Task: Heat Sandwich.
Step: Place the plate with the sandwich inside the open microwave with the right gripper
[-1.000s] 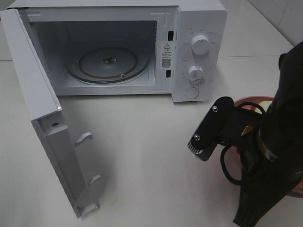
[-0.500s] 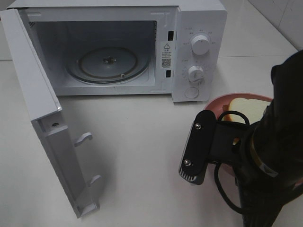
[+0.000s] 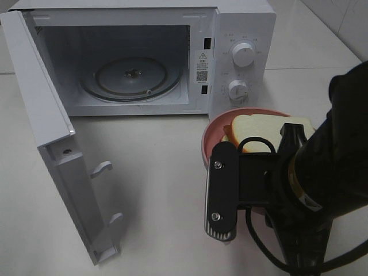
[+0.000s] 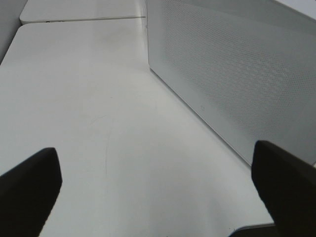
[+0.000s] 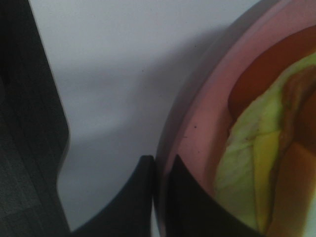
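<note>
The sandwich (image 3: 259,129), pale bread with a brown crust, lies on the round pink plate (image 3: 214,137) in front of the microwave's control panel. My right gripper (image 5: 160,165) is shut on the plate's rim (image 5: 197,128) and holds it just above the table. The yellow-green filling (image 5: 247,163) shows in the right wrist view. In the high view my right arm (image 3: 322,184) covers the near half of the plate. My left gripper (image 4: 158,192) is open and empty, beside the microwave's perforated side wall (image 4: 237,74). It is out of the high view.
The white microwave (image 3: 247,17) stands at the back, its door (image 3: 40,115) swung wide open to the left. Its glass turntable (image 3: 131,77) is bare. Two knobs (image 3: 242,54) and a round button sit on its right panel. Bare white table (image 3: 155,190) lies before the cavity.
My right arm has moved left and towards the microwave, carrying the plate. The sandwich, mostly hidden before, now shows in front of the control panel.
</note>
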Controlling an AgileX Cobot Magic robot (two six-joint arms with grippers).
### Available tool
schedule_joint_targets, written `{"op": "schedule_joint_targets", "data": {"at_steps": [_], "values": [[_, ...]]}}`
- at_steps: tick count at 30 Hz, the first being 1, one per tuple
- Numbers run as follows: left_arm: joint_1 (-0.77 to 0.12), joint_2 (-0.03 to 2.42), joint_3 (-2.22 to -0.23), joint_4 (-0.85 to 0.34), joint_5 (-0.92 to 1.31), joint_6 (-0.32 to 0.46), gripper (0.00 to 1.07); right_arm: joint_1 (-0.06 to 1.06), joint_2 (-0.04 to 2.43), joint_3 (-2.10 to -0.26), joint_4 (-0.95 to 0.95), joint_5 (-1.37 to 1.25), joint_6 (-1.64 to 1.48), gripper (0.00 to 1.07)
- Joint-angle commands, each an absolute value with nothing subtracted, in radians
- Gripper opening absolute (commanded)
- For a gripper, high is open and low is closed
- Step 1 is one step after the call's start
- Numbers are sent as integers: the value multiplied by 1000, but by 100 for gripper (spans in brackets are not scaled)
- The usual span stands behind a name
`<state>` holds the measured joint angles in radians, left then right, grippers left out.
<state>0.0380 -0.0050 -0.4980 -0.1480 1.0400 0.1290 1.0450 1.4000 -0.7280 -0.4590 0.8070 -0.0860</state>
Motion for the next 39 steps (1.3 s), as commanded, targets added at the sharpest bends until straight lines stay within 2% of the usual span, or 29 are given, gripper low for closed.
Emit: {"op": "schedule_joint_targets", "data": {"at_steps": [1, 21, 27, 39], "values": [[31, -25, -494, -150, 1031, 127, 101, 1049, 1392, -722, -487, 766, -191, 4], [31, -25, -494, -150, 1031, 127, 101, 1049, 1392, -722, -485, 617, -570, 4], [31, -25, -494, -150, 1031, 127, 101, 1043, 1397, -722, -486, 601, -686, 0], [31, -25, -494, -150, 1031, 127, 101, 912, 1397, -722, -468, 494, -890, 0]]}}
